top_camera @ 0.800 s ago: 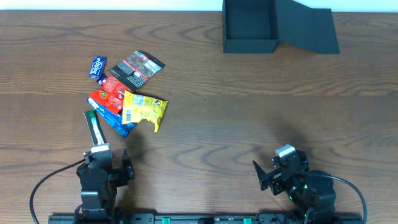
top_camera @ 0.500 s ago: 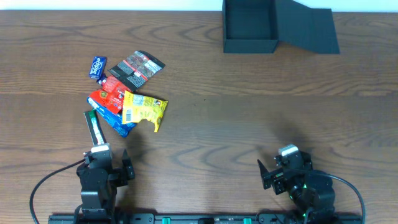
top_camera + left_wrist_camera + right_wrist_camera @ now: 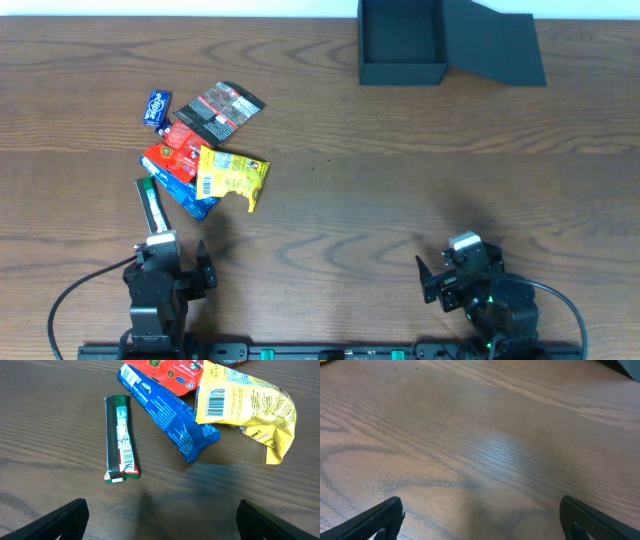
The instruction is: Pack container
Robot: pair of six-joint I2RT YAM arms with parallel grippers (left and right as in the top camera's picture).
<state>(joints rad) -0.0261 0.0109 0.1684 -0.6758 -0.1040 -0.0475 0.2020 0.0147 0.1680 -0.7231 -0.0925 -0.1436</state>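
Shifted slightly toward 3 o'clock: right gripper [image 3: 432, 282], spread wide, empty. Left gripper [image 3: 162, 520] likewise wide, empty, parked just short of green bar [image 3: 120, 439] and snack pile [image 3: 205, 145], handy for a first pick. Container [image 3: 402, 72] at 1 o'clock, lid flap [image 3: 497, 50] laid back for loading.

Nothing here reads as a clear word. The yellow packet [image 3: 250, 405] has a black barcode by its left edge and lines of small black print beside it, too fine to make out. The green bar [image 3: 120, 440] has a white strip with a barcode and tiny text near its lower end. The blue packet [image 3: 170, 415] shows a barcode on a white patch at its top end. The red packet [image 3: 170, 370] has round logos, blurred. From overhead, the black packet [image 3: 222, 108] and the small blue packet [image 3: 157, 106] show lettering too small to read.
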